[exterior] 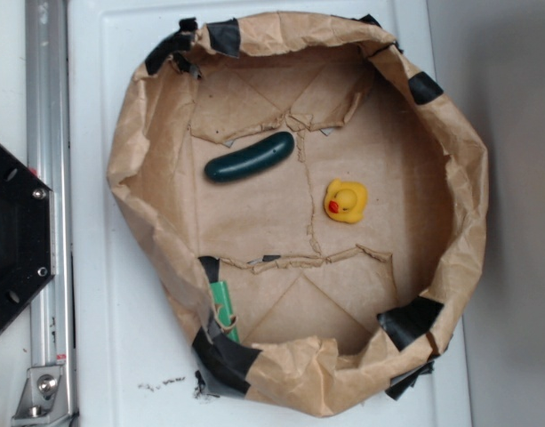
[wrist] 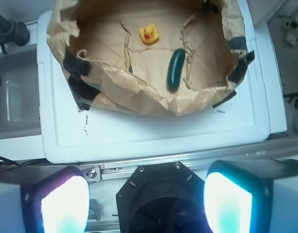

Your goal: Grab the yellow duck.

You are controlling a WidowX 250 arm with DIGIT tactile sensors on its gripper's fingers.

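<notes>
- Exterior view shows the yellow duck [exterior: 346, 200] lying on the floor of the brown paper basin [exterior: 121, 160], toward its right half, with its red beak turned left and toward the near side.
- Wrist view puts the same duck at the far end of the basin, well apart from my gripper [wrist: 146, 204], which hangs back over the black base mount [wrist: 161, 199] at the near edge of the white table [wrist: 139, 136].
- My two fingers [wrist: 226, 199] stand wide apart with nothing between them; I hold nothing.
- Left of the duck in the exterior view lies the green cucumber [exterior: 250, 157], apart from it and not touching, so I have room to come down around the duck alone.
- I judge the duck light, hollow and soft: it should give under a squeeze, and its smooth round skin may slide out if I pinch high on the head.
- I would close across the broad body, low and centred, with a gentle squeeze.
- Crumpled paper walls stand high, so I should descend from above.
</notes>
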